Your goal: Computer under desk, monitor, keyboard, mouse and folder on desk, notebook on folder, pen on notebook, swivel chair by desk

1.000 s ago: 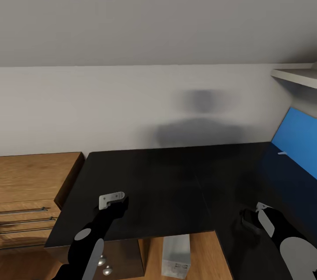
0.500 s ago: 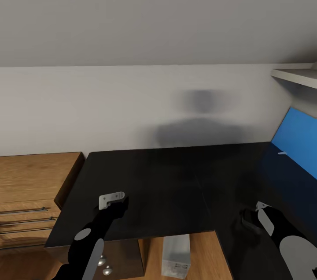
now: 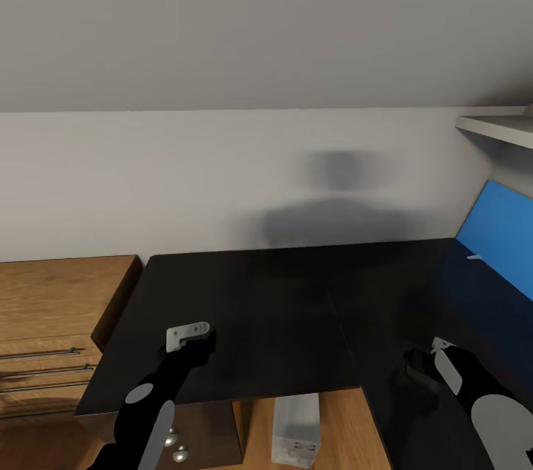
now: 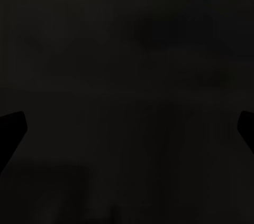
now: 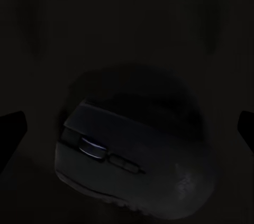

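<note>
The step in hand looks like the mouse. The small black rounded mouse (image 5: 132,155) lies on the long black-topped bench (image 3: 259,307) at about 4 o'clock of the head view, directly under the right claw (image 3: 418,374). In the right wrist view that claw's dark fingertips stand wide apart at either edge, clear of the mouse, so it is released and holds nothing. The left claw (image 3: 194,337) hovers over bare benchtop at 7 o'clock, equally spread and empty. The monitor with its bright blue screen stands at 3 o'clock, and the light grey tower computer (image 3: 296,427) stands below the bench edge at 6 o'clock. Next, I judge, the right claw must descend and clench on the mouse's flanks.
</note>
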